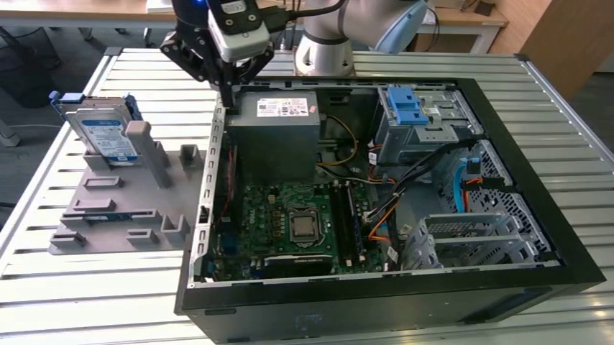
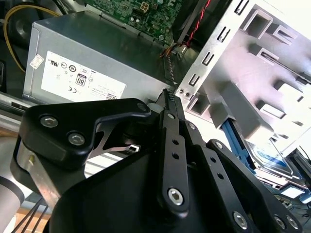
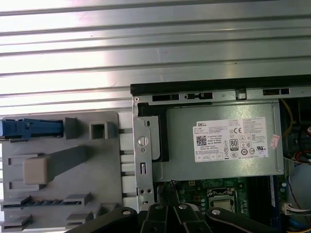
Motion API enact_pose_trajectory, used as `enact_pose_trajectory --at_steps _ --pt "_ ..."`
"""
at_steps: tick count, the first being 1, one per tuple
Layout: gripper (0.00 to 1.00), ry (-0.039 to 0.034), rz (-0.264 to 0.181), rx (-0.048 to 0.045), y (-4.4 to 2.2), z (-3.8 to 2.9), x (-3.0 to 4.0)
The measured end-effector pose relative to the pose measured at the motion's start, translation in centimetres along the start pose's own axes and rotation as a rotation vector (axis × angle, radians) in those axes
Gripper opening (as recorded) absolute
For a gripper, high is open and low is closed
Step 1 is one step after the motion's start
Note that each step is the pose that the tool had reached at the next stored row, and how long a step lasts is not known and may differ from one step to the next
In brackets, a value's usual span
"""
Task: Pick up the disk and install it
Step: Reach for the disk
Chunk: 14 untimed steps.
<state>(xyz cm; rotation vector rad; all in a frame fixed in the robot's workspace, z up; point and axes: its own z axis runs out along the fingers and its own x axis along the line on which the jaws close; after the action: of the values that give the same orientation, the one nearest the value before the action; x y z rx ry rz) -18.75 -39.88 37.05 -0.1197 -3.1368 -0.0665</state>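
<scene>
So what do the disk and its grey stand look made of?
The disk: seemingly silver metal under a paper-like label, framed in blue plastic. The stand: probably matte grey plastic, judging by its uniform colour and blocky moulded shapes.

Grey metal box with white sticker (image 3: 218,141) inside black computer case (image 3: 194,89); grey plastic fixture (image 3: 63,165) just beside it. Black gripper (image 3: 169,190), jaws together, near green motherboard (image 3: 197,185).

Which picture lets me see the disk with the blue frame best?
The exterior view: the disk stands on its grey holder, label and blue bracket in full sight. The second wrist view catches a slice of it behind the holder; the first wrist view sees its blue edge.
</scene>
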Motion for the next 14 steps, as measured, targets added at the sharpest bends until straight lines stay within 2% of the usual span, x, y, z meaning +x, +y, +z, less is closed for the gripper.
enact_pose_trajectory --at_steps 14 --pt "0.11 0.0012 0.000 0.0001 -0.03 0.12 0.39"
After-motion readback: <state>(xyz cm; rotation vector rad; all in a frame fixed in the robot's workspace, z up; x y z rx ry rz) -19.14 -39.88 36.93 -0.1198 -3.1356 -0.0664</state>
